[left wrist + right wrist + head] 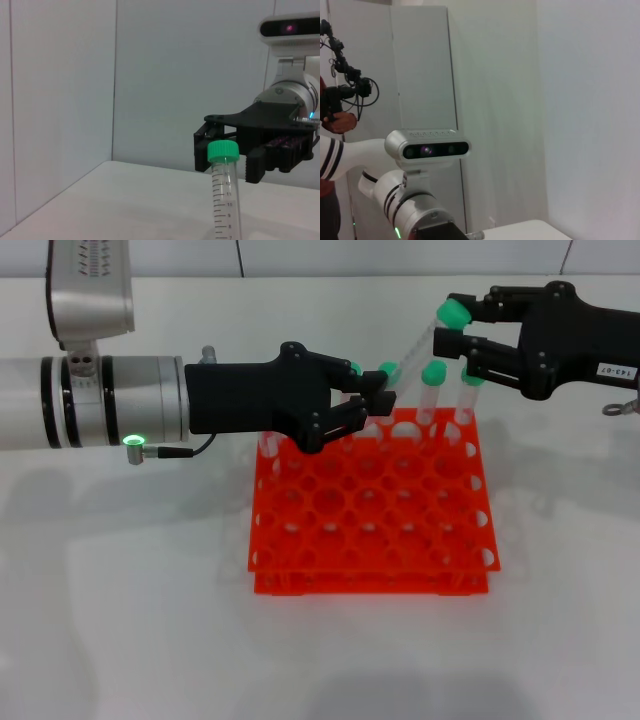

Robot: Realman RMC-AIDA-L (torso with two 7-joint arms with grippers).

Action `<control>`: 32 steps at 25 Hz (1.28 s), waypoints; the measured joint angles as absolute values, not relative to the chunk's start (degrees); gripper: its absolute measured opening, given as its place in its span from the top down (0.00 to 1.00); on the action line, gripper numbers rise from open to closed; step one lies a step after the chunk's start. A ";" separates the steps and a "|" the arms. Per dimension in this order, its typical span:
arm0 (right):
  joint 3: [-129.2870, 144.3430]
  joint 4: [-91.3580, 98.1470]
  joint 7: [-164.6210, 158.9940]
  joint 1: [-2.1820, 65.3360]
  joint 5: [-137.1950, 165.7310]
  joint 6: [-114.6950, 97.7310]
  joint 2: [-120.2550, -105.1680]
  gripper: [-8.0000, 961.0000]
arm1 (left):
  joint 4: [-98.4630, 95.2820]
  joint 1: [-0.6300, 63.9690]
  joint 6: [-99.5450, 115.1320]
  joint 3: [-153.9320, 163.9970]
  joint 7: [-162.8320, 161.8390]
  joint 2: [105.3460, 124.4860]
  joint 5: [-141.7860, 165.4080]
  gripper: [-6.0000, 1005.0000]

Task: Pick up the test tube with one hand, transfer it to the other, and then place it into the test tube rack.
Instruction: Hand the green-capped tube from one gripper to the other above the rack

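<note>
My left gripper [378, 398], unlabelled and on the arm with the green light, is shut on the lower end of a clear test tube [415, 345]. It holds the tube slanted above the back of the orange rack [370, 585]. The green cap [452, 312] points up toward my right gripper [456, 325]. The labelled right gripper is open, with one finger on each side of the cap. In the left wrist view the tube [225, 200] rises to its cap [222, 151] in front of the right gripper [227, 162], whose jaws stand apart.
Several other green-capped tubes [434, 390] stand in the rack's back row, just below the held tube. White table lies around the rack. The right wrist view shows my left wrist camera [427, 147] and a person [332, 120] at the edge.
</note>
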State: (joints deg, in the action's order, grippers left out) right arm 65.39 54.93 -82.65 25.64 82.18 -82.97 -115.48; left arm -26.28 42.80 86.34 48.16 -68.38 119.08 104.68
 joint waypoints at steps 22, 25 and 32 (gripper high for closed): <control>65.39 55.00 -82.29 25.86 82.18 -82.52 -115.49 0.71 | -26.28 42.87 86.37 48.16 -68.39 119.18 104.57 0.82; 65.39 55.15 -82.27 25.90 82.18 -82.49 -115.49 0.71 | -26.28 42.94 86.37 48.16 -68.38 119.18 104.57 0.82; 65.39 55.24 -82.19 26.00 82.19 -82.49 -115.49 0.71 | -26.28 42.98 86.23 48.74 -68.37 119.18 104.47 0.82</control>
